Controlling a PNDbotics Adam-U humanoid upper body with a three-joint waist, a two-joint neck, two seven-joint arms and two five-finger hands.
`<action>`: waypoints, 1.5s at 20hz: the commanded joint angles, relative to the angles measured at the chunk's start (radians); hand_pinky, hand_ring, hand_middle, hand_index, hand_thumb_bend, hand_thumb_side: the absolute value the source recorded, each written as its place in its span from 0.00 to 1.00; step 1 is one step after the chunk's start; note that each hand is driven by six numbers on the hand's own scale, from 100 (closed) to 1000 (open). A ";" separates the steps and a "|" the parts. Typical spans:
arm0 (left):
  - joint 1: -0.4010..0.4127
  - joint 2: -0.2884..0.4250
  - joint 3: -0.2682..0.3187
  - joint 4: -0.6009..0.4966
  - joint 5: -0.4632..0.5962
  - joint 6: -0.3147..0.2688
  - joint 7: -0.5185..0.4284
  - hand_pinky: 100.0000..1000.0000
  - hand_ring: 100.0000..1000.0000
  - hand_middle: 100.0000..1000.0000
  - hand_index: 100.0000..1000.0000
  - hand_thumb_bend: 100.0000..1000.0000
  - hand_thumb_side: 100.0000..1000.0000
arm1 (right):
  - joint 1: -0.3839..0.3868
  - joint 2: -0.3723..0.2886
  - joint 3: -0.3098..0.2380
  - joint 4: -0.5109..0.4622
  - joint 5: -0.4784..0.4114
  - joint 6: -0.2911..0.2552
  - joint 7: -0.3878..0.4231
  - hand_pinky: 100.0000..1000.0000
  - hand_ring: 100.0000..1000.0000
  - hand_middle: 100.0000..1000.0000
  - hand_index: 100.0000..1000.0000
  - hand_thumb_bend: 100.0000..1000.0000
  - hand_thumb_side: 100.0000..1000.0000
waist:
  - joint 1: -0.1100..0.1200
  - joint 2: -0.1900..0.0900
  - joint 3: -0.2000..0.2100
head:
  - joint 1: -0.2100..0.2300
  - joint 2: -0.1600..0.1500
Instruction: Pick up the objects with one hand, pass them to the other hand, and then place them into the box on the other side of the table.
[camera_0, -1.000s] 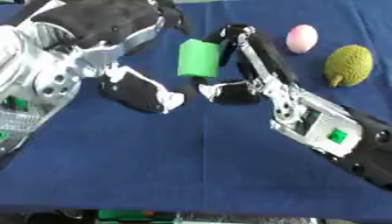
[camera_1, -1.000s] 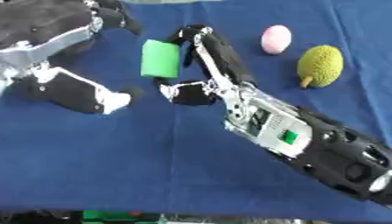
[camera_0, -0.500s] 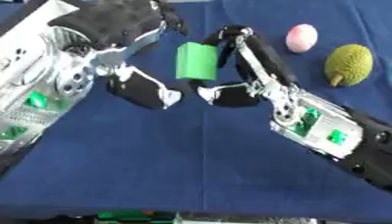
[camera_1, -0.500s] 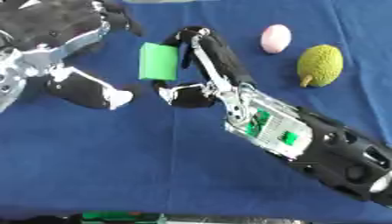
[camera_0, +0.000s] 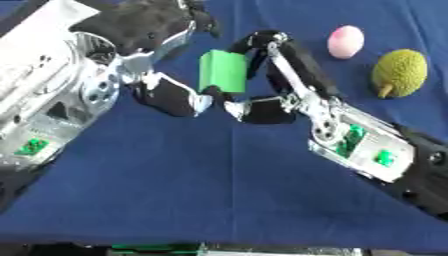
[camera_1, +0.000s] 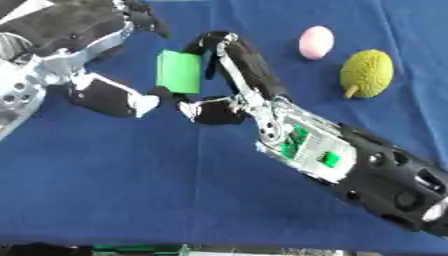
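On the blue tablecloth (camera_0: 219, 190) beyond my right arm lie a pink egg-shaped object (camera_0: 346, 41) and a bumpy yellow-green fruit (camera_0: 401, 72) with a short stem, near each other and well apart from both of my hands; nothing lies between my hands and the cloth below them. The right eye view shows more of my right forearm, down to its black casing at the lower right, while the left eye view shows more of my left arm's silver housing along the left edge. My right hand (camera_0: 271, 75) comes in from the lower right, its fingers arched over the top of the green block (camera_0: 222, 71) and its thumb under the lower edge, so the block is pinched upright above the table. My left hand (camera_0: 162, 60) comes in from the upper left, fingers spread and relaxed around the block's left side, its white-tipped thumb (camera_0: 179, 97) just beside the block's lower corner; I cannot tell whether it touches.
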 joint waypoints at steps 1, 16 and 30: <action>-0.009 -0.002 0.003 0.019 -0.008 -0.010 0.010 0.89 0.83 0.78 0.85 0.29 0.31 | -0.019 -0.004 -0.008 -0.010 0.011 -0.004 -0.007 0.00 0.44 0.56 0.44 0.27 0.00 | -0.001 -0.015 -0.002 | 0.008 0.003; -0.002 -0.030 -0.005 0.100 -0.055 -0.064 0.044 0.89 0.83 0.79 0.86 0.33 0.34 | -0.023 -0.008 -0.001 -0.010 0.017 -0.016 -0.022 0.00 0.43 0.55 0.44 0.21 0.00 | -0.003 -0.012 0.000 | 0.016 -0.004; -0.009 -0.027 -0.008 0.050 0.024 -0.023 0.119 0.84 0.76 0.68 0.73 0.03 0.22 | -0.017 -0.007 0.001 -0.010 0.025 -0.008 -0.014 0.00 0.43 0.56 0.44 0.20 0.00 | -0.003 -0.010 0.000 | 0.017 0.000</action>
